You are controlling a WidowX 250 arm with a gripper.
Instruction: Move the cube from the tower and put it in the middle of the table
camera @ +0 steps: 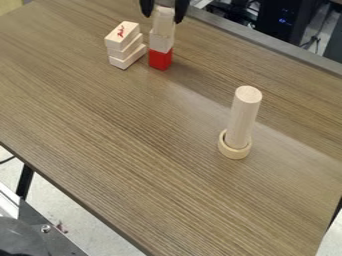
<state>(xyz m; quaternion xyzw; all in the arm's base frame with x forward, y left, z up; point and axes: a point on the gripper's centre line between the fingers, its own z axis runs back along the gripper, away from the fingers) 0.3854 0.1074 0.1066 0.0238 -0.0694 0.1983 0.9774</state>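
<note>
At left, we see a stack of white wooden blocks (123,44). Next, the pale wooden top block (163,25) stands on the tower, its long axis upright, above a red cube (160,59). The black two-finger gripper (163,19) has its fingers spread around this block; we cannot tell if they touch. At right, a pale wooden cylinder (243,117) stands upright.

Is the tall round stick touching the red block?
Apart. The camera view shows a wide stretch of bare table between the round stick and the red block.
</note>
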